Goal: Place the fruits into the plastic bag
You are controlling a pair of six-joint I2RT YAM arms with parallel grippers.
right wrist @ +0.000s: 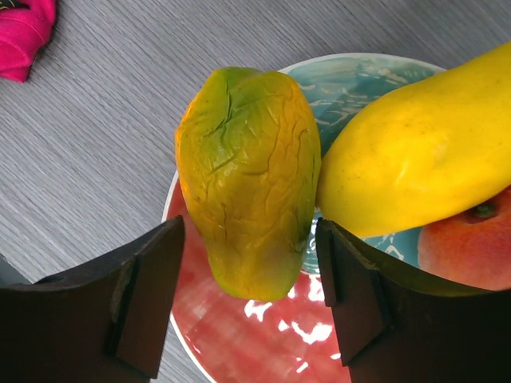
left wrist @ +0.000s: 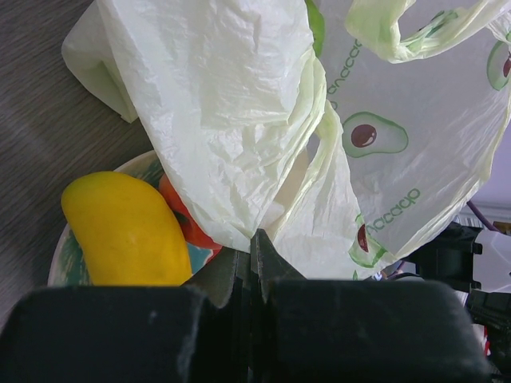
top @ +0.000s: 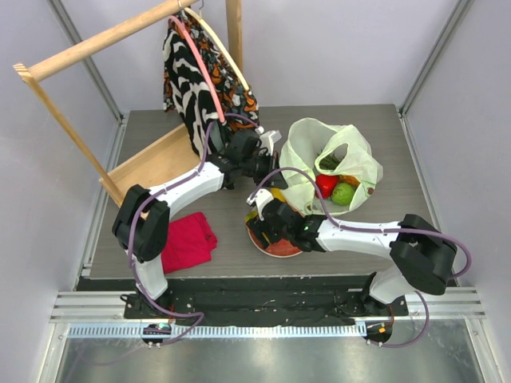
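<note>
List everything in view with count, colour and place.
plastic bag: one, pale yellow-green with avocado print, right of centre on the table
red pepper: one, red, inside the bag
green round fruit: one, green, inside the bag beside the pepper
plate: one, red with teal pattern, near edge, centre
yellow mango: one, yellow, on the plate
orange-green mango: one, on the plate, between the right jaws
peach: one, orange-red, on the plate
red cloth: one, folded, near left
patterned garments: two, one black and white, one black and orange, hanging on the wooden rack, far left
table: one, grey
left arm: one, white, jaws shut on the bag's edge
right arm: one, white, jaws open
</note>
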